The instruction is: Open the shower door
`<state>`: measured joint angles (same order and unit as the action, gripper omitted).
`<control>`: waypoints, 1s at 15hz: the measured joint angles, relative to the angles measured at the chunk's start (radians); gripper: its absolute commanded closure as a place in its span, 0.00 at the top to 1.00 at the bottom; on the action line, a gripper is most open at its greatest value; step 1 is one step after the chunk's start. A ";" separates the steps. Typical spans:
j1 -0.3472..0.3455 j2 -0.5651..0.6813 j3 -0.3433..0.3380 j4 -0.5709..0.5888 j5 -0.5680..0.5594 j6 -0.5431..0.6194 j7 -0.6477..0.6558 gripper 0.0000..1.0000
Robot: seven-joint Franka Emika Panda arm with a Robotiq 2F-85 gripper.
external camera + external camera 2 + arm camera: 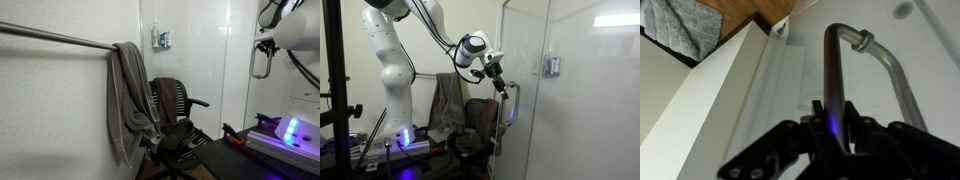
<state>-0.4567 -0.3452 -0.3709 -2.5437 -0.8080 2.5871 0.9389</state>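
Towel rail: a metal bar (60,40) runs along the white wall at the left of an exterior view, with a grey towel (128,100) draped over its end, hung out of the way of the glass.

Chair: a dark office chair (175,110) sits behind the towel, partly covered by it; its base is too dark to make out.

Arm: the white Franka arm (390,70) stands on its stand at the left of an exterior view and reaches sideways toward the glass, I'd say so that the wrist meets the handle square on.

Gripper: the gripper (498,75) is right at the top of the handle. In the wrist view its dark fingers (785,150) sit on either side of the bar with the bar running between them. Whether the pads actually press the metal I cannot tell, though the fingertips are in view.

Handle: the silver loop handle (835,70) stands upright near the door's edge, its lower bend and fixing stud plain in the wrist view.

Shower door: the shower door (525,110), a tall clear pane, fills the right half of an exterior view. Its edge appears to stand away from the neighbouring frame, so I judge it partly open. Reflections make its hinge side hard to trace.

Wall fitting: a small metal fixture (552,66) shows through the glass on the tiles; what it is I can't say.
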 measured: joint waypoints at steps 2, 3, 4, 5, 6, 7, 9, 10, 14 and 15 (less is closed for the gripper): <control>-0.013 -0.015 0.000 -0.015 0.000 0.007 -0.019 0.06; -0.019 -0.022 0.000 -0.022 0.000 0.011 -0.028 0.06; -0.025 -0.028 0.000 -0.029 0.000 0.015 -0.038 0.06; -0.031 -0.035 0.000 -0.035 0.001 0.018 -0.046 0.06; -0.037 -0.041 0.000 -0.041 0.001 0.022 -0.055 0.06; -0.043 -0.046 0.000 -0.047 0.002 0.026 -0.064 0.06; -0.053 -0.056 0.000 -0.057 0.004 0.032 -0.080 0.06; -0.058 -0.061 0.000 -0.061 0.005 0.034 -0.088 0.06; -0.072 -0.073 0.000 -0.074 0.011 0.042 -0.114 0.24; -0.074 -0.075 0.000 -0.076 0.011 0.042 -0.120 0.28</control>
<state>-0.5307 -0.4203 -0.3707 -2.6193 -0.7975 2.6288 0.8188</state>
